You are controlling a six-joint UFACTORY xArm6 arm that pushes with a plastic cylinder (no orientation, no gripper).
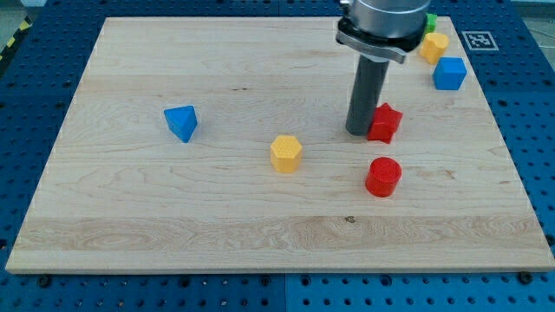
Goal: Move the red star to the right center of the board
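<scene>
Pushing step in hand, by judgement: my tip (a bare rod, nothing to clamp) touching the red star on its view-left side, right of board centre. Next: a steady rightward push, clear of the red cylinder.

**Bystanders on the Wooden Desk**

A pale wooden desk is seen resting on a blue perforated base. A blue triangular block is placed toward the view's left, well apart from the others. A yellow hexagonal block is found near the middle. A red cylinder is set to its right, lower in the view. At the view's top right, a blue cube is positioned just beside a yellow block, behind which a green block is only partly shown. A black-and-white marker tag is fixed beyond the desk's top right corner.
</scene>
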